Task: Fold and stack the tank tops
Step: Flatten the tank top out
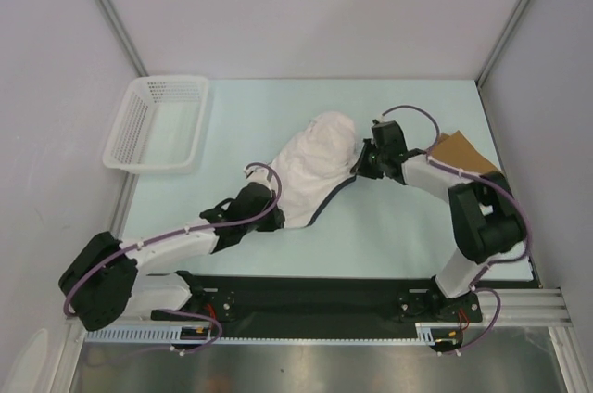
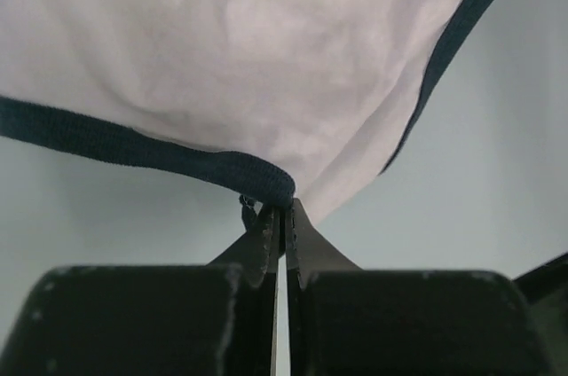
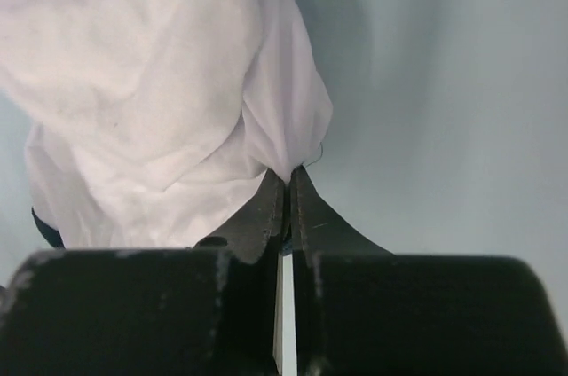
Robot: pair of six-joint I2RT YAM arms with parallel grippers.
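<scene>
We see the white tank top (image 1: 313,169) lying bunched in the middle of the pale surface (image 1: 389,226), between the two arms, its body heaped into soft folds and a navy-trimmed edge curving along its near right side. The left pincer (image 2: 282,213) is closed tight on this top. In the left wrist view its two dark tips meet with only a sliver between them, and the navy trim (image 2: 133,147) of the top's edge sits pinched right at that point, with the white cloth spreading up and away from it. The right pincer (image 3: 286,184) is likewise closed, its tips pressed together on a fold at the white cloth's edge. From above, this grip is at the top's right side and the left grip is at its near left corner. The tan-brown tank top (image 1: 460,150) lies at the far right of the surface, partly hidden behind the right arm and apart from the white one. A white plastic lattice basket (image 1: 128,133) stands at the far left corner of the surface, well apart from both tops.
</scene>
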